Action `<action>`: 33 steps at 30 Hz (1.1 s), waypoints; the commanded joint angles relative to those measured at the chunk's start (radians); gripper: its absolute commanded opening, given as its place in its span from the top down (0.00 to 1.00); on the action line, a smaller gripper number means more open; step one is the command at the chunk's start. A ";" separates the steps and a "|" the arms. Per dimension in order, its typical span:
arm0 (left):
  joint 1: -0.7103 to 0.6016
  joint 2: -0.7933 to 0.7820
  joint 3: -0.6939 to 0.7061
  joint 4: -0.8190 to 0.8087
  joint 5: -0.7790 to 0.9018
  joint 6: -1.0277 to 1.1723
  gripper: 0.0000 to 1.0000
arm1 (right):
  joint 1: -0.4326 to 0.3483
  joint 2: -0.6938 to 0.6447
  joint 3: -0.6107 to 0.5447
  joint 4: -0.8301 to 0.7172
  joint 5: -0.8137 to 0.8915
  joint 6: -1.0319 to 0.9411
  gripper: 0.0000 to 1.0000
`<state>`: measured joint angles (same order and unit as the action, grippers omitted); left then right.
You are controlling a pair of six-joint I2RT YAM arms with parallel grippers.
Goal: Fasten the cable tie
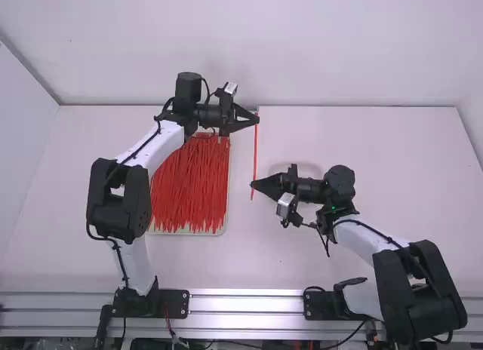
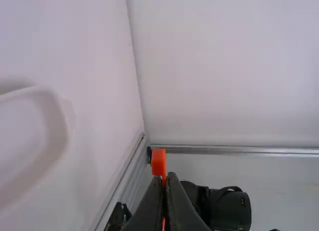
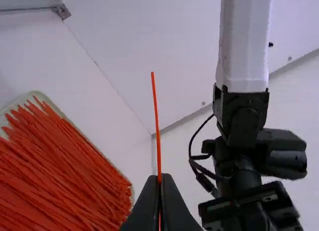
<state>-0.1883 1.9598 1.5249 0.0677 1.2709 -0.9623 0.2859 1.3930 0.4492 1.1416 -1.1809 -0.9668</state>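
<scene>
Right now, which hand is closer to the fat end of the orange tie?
Left. The left hand grips the tie right beside its fat end; the right hand pinches it near the other end.

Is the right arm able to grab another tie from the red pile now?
Probably not yet. The right gripper has its fingers shut on the cable tie, which the left gripper also holds. The pile lies uncovered nearby, but it would have to let go first.
</scene>
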 commanded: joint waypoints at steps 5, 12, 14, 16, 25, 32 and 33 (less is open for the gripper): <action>-0.009 0.005 -0.010 -0.004 0.023 0.037 0.98 | 0.036 0.000 -0.006 -0.002 0.130 0.116 1.00; -0.009 0.005 -0.010 0.000 0.023 0.055 0.98 | 0.086 0.001 -0.006 -0.031 0.184 0.148 1.00; -0.009 0.005 -0.010 0.000 0.023 0.055 0.98 | 0.086 0.000 -0.006 -0.053 0.192 0.148 1.00; -0.009 0.005 -0.010 0.000 0.023 0.064 0.98 | 0.080 0.000 -0.005 -0.048 0.193 0.191 1.00; -0.009 0.005 -0.010 0.044 0.019 0.237 0.98 | 0.022 0.000 0.040 0.192 0.243 0.875 1.00; -0.009 0.005 -0.010 0.283 0.023 0.283 0.98 | 0.003 0.000 0.108 0.205 0.292 1.226 1.00; -0.009 0.005 -0.010 0.318 0.026 0.283 0.98 | 0.003 0.000 0.116 0.205 0.291 1.261 1.00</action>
<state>-0.1883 1.9598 1.5246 0.3637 1.2720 -0.7155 0.2916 1.3930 0.5282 1.3430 -0.9127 0.0910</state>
